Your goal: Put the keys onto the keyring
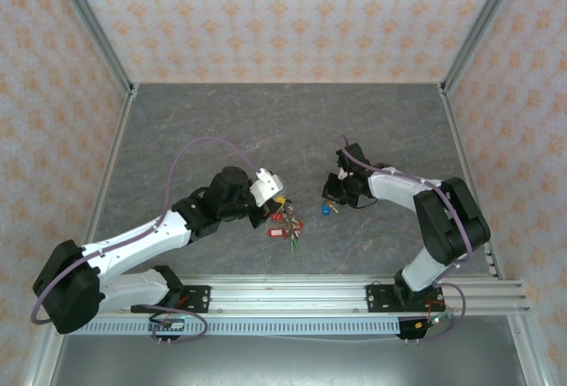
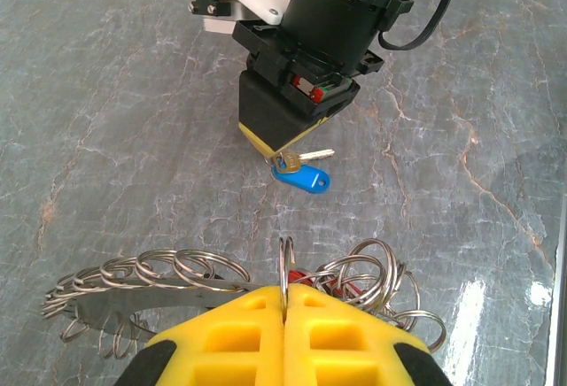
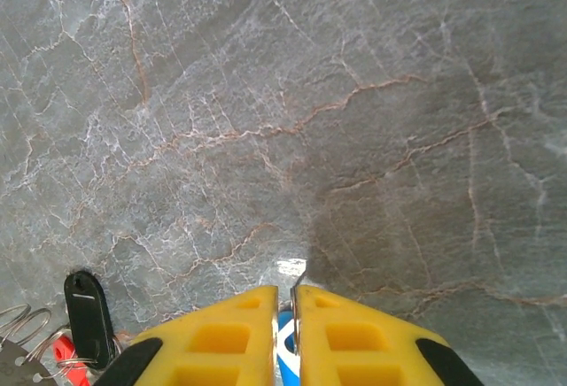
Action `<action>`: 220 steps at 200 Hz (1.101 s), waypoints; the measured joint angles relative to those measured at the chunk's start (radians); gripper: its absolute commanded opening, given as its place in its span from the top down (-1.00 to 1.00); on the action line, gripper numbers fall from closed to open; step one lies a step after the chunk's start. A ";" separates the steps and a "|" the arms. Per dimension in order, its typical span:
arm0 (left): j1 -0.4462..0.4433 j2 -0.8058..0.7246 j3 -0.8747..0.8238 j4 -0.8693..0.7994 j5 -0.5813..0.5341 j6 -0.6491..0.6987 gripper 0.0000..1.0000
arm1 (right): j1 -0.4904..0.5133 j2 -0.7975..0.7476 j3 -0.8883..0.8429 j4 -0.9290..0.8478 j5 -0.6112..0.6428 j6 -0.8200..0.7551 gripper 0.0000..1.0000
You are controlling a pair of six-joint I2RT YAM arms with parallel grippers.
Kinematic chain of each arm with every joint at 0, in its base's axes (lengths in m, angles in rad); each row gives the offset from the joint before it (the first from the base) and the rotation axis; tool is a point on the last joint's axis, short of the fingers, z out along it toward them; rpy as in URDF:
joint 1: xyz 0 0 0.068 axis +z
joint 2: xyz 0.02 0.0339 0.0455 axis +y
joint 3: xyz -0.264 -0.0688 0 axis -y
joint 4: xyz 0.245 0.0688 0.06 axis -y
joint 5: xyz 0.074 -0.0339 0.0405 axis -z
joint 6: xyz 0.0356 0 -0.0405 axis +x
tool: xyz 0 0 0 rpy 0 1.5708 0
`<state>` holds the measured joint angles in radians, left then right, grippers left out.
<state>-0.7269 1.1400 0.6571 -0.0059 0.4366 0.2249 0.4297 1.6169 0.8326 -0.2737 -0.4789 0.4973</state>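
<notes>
The keyring is a flat grey metal ring fringed with small split rings, lying low in the left wrist view. My left gripper is shut on one upright split ring of it; the top view shows this gripper over the bunch of red-tagged keys. My right gripper faces it, slightly open around a small key with a blue tag that lies at its tips on the table. In the right wrist view the blue tag and a metal edge sit between the yellow fingers.
A black tag, a red tag and loose rings lie at the lower left of the right wrist view. Grey marble-look table with patterned walls around it; an aluminium rail runs along the near edge.
</notes>
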 measured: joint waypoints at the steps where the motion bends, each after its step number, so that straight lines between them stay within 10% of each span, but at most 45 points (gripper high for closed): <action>1: 0.000 0.000 0.000 0.000 0.000 0.000 1.00 | 0.000 0.000 0.000 0.000 0.000 0.000 0.75; 220: 0.000 0.017 0.010 -0.006 0.000 0.000 1.00 | 0.002 0.027 0.011 -0.015 -0.002 0.000 0.73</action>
<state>-0.7269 1.1568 0.6670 -0.0120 0.4370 0.2253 0.4316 1.6436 0.8433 -0.2886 -0.4808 0.4969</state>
